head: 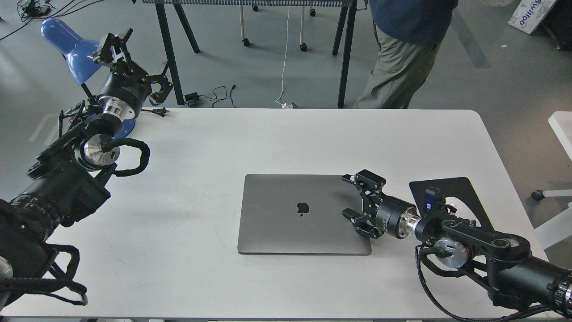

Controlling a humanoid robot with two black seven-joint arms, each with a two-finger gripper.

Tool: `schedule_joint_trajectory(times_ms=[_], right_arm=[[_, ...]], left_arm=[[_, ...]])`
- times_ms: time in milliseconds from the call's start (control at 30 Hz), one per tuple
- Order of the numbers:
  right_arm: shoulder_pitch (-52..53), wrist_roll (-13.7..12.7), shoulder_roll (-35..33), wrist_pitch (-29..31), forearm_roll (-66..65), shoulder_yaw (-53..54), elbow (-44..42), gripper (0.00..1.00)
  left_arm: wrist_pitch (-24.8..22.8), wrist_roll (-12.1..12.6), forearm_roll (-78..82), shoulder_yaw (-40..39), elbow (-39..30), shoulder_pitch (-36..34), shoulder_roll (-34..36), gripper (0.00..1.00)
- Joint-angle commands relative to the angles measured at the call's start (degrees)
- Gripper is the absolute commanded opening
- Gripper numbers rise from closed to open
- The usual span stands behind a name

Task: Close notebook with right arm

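The notebook [299, 213], a space-grey laptop, lies flat and closed in the middle of the white table [277, 138], its black apple logo facing up. My right arm [473, 243] comes in from the lower right. Its gripper [349, 196] is open, its two black fingers spread over the lid's right edge. I cannot tell whether the fingers touch the lid. My left gripper [134, 60] is open and empty, held high at the table's far left corner beside the blue lamp.
A blue desk lamp [67, 42] stands at the far left corner with a plug and cable [158, 111] on the table edge. A black mouse pad [451, 192] lies under my right arm. A person [402, 53] stands behind the table; trestle legs stand beyond.
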Motion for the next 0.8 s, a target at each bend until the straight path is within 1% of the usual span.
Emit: schedule_joint_trajectory(times_ms=[0,100,200,300,433,500,600,667,767], right_arm=[[0.65,0.06,0.08,0.00,0.12,0.70,0.87,1.00],[1.44,0.24,-0.97,0.17,0.21,3.85,4.55,1.00],[1.97,0.24,-3.60,0.53,0.21,9.82,6.58,1.00],[4.07,0.24,-4.23,0.70,0.29,15.62,6.41,1.00],[4.96,-0.11,-3.70,0.17,0.29,26.77,5.10,1.00],[5.31,-0.72,-3.35,-0.09,0.90,31.88,3.17,1.00],[7.68,-1.25,0.42,0.00,1.87,37.51,-3.24,1.00],[8.56,-1.25,2.97,-0.09,1.88,39.89,-6.84,1.00],[9.09,-1.78,3.94,0.00,2.66,41.83,-10.98,1.00]], left_arm=[[0.00,0.00,0.00,-0.03,-0.07,0.00,0.01,1.00],[0.00,0.00,0.00,-0.03,0.02,0.00,0.01,1.00],[0.00,0.00,0.00,-0.03,0.02,0.00,0.01,1.00],[0.00,0.00,0.00,-0.03,-0.07,0.00,0.01,1.00],[0.00,0.00,0.00,-0.03,-0.07,0.00,0.01,1.00],[0.00,0.00,0.00,-0.03,0.02,0.00,0.01,1.00],[0.00,0.00,0.00,-0.03,0.02,0.00,0.01,1.00],[0.00,0.00,0.00,-0.03,0.02,0.00,0.01,1.00],[0.00,0.00,0.00,-0.03,0.02,0.00,0.01,1.00]])
